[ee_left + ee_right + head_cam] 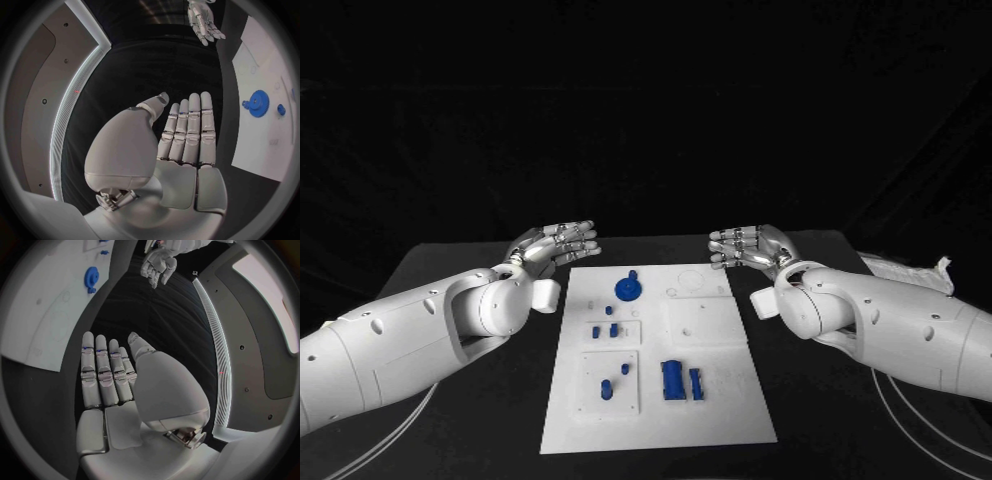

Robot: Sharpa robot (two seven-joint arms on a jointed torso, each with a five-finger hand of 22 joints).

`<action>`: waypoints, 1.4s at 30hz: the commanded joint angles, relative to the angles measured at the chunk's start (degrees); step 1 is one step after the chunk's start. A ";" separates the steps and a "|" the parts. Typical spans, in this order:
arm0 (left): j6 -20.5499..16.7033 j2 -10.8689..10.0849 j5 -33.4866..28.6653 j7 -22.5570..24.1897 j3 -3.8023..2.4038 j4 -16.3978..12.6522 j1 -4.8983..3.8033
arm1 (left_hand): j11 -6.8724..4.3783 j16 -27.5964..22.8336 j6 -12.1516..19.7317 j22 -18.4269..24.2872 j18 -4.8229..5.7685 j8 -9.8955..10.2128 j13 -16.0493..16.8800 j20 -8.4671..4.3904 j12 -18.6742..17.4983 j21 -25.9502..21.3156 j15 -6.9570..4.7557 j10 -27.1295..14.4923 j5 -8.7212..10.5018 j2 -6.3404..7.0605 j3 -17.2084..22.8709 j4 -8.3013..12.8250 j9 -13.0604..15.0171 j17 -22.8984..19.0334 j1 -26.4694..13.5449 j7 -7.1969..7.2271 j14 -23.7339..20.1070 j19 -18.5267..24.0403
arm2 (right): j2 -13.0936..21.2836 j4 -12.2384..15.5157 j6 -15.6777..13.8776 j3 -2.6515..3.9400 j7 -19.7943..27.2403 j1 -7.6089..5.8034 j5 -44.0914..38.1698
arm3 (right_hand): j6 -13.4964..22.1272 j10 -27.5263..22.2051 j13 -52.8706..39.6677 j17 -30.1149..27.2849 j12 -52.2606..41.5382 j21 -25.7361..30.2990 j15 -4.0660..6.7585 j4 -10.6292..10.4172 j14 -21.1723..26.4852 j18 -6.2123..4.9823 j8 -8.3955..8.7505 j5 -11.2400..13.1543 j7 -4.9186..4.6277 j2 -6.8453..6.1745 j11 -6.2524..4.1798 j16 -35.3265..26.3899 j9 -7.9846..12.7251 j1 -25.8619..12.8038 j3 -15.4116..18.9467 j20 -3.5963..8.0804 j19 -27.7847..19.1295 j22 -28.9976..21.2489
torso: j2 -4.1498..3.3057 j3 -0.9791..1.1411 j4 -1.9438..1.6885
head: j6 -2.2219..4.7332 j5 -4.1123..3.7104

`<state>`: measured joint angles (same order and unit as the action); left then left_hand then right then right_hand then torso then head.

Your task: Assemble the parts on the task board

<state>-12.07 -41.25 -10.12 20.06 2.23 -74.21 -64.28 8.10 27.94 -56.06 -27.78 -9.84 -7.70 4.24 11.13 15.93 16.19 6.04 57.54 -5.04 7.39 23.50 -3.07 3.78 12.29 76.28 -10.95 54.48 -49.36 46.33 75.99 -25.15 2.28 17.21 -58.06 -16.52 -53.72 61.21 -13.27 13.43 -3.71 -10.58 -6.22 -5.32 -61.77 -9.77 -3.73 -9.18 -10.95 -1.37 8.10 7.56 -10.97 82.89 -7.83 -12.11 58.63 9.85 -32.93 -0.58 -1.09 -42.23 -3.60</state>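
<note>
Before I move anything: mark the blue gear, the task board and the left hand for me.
blue gear (629, 289), head view, on its round face.
task board (733, 420), head view, on a bare near corner of the white plate.
left hand (187, 130), left wrist view, on the straightened fingers above the palm.

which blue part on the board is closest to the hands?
The blue gear, round and toothed, at the board's far end; the other blue parts lie further from both hands.
</note>
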 commanded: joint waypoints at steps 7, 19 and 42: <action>-3.85 3.22 -3.35 5.55 -0.08 3.39 0.75 | 3.11 -14.27 1.16 8.20 -0.41 3.60 -0.69 5.14 -7.28 -9.39 3.64 -2.04 -0.07 -0.82 -3.69 -0.20 -0.04 -6.48 -0.05 1.80 -3.22 9.04 | -5.30 -9.09 8.79 0.73 8.09 0.09 9.91 | 1.03 -2.76 7.47 -6.28 0.20 5.43 -1.35 3.08 0.06 -0.81 0.16 0.52 -0.18 1.51 1.49 -4.01 3.98 -3.33 1.34 -1.58 0.51 -4.40 | 1.05 0.29 -0.21 | 3.00 -0.09; -7.93 1.99 0.27 4.15 -0.44 -0.18 1.40 | -2.37 -21.99 28.57 18.54 3.91 7.70 -4.24 -2.93 -15.93 -16.19 -1.06 -29.79 5.04 -7.39 -13.96 3.07 -3.78 -12.29 -38.00 6.34 -28.67 29.29 | -4.62 -3.99 -0.36 0.06 6.84 -0.45 9.42 | 27.40 -32.02 13.27 -13.43 3.71 10.58 6.22 5.32 30.98 4.11 3.73 4.81 5.40 1.37 -3.30 -7.56 10.97 -43.44 7.83 5.23 -29.03 -9.85 | 1.36 0.41 0.54 | 5.55 1.93; -32.05 -3.44 10.12 9.74 -2.23 -15.74 4.12 | -8.10 -27.94 45.49 27.78 9.84 7.70 -4.24 -11.13 -15.93 -16.19 -6.04 -46.86 5.04 -7.39 -23.50 3.07 -3.78 -12.29 -61.52 10.95 -44.54 41.65 | -1.64 13.96 -18.97 -2.28 12.58 -2.10 16.52 | 43.56 -49.93 13.27 -13.43 3.71 10.58 6.22 5.32 49.90 9.77 3.73 9.18 10.95 1.37 -8.10 -7.56 10.97 -67.63 7.83 12.11 -47.19 -9.85 | 1.75 0.58 1.09 | 7.85 3.60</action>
<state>-40.98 -44.72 -2.21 27.77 0.07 -89.77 -60.17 0.55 0.80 -14.56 -3.91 -1.83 -0.38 0.07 2.39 0.33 0.42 0.32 14.66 -0.37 0.02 4.51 0.00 0.08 0.08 20.26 -0.18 13.63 -10.58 44.70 89.83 -42.21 -0.01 28.06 -60.14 -0.86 -13.92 15.44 -0.08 0.10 -0.28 -0.21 -0.10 0.08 -16.29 -1.66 -0.40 -0.52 -0.49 0.03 0.26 0.35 -0.14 20.89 -0.33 -1.14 15.67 0.08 -31.19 0.01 0.00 -34.38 0.00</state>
